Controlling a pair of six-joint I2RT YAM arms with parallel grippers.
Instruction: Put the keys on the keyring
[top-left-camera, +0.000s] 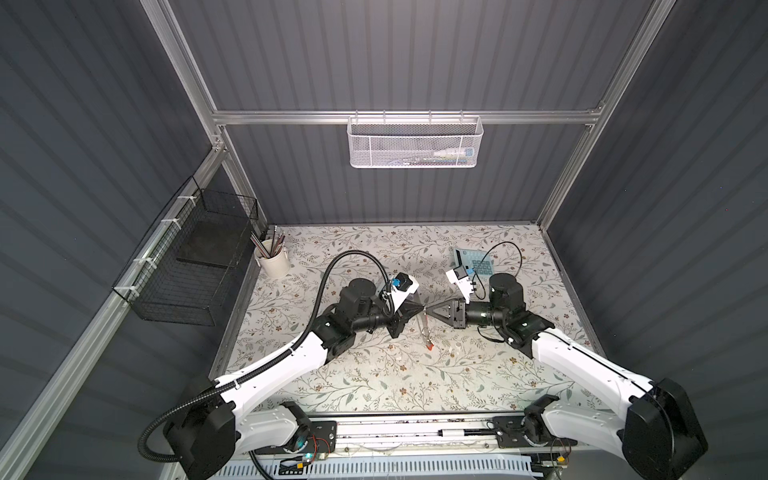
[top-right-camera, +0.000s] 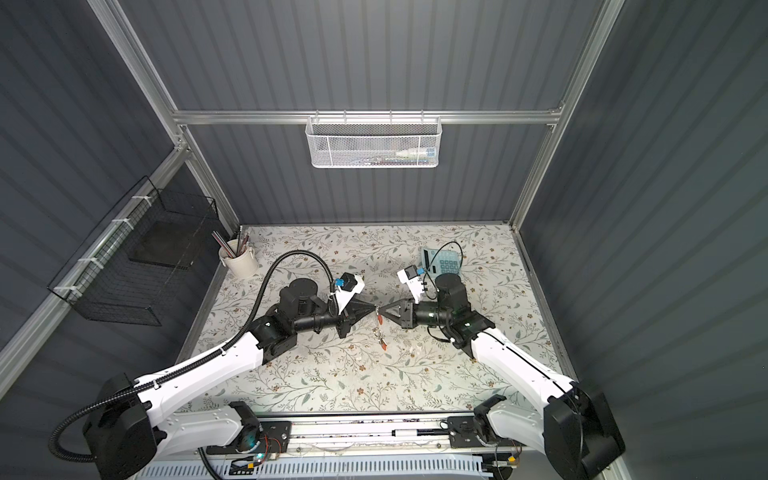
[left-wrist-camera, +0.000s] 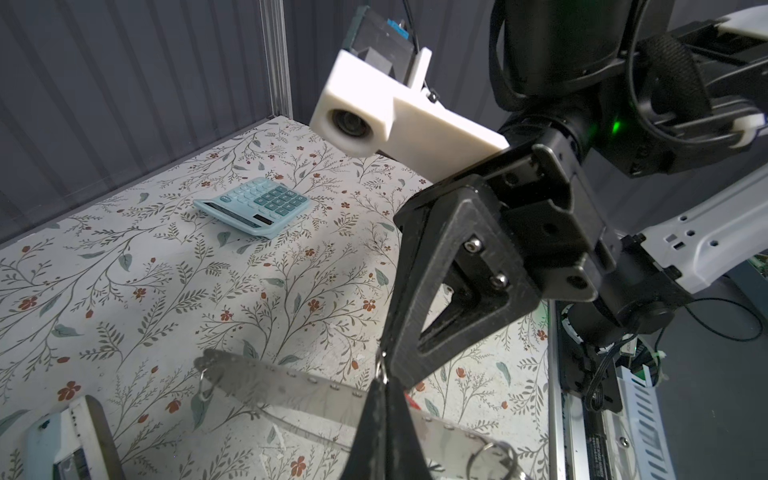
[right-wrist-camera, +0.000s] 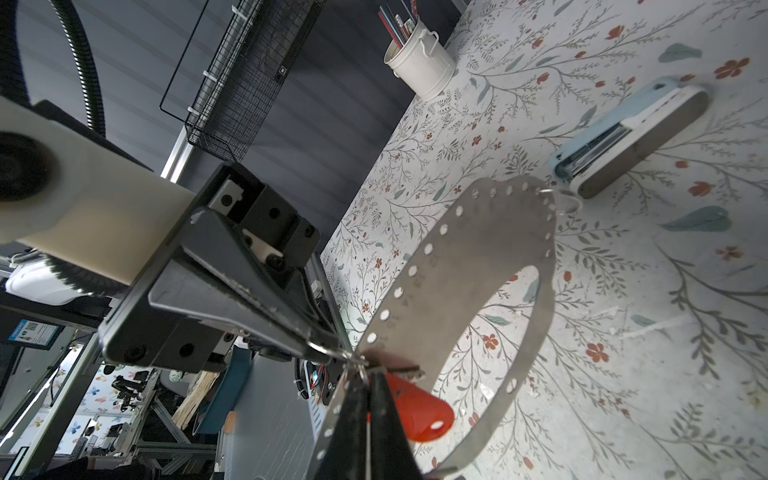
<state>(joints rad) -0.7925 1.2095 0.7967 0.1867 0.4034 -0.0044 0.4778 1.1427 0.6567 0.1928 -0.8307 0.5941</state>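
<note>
Dark ribbed walls close in the floral table (top-left-camera: 374, 374); above it our grippers meet tip to tip. The right gripper (right-wrist-camera: 368, 384) is clenched, and the red key (right-wrist-camera: 419, 411) lies just beside its tips, loop end toward them and nearer this arm. We cannot tell whether it nips the loop. The left gripper (right-wrist-camera: 337, 351) is pinched on the holed rim of the keyring (right-wrist-camera: 498, 232), whose long axis runs toward the table's front.
</note>
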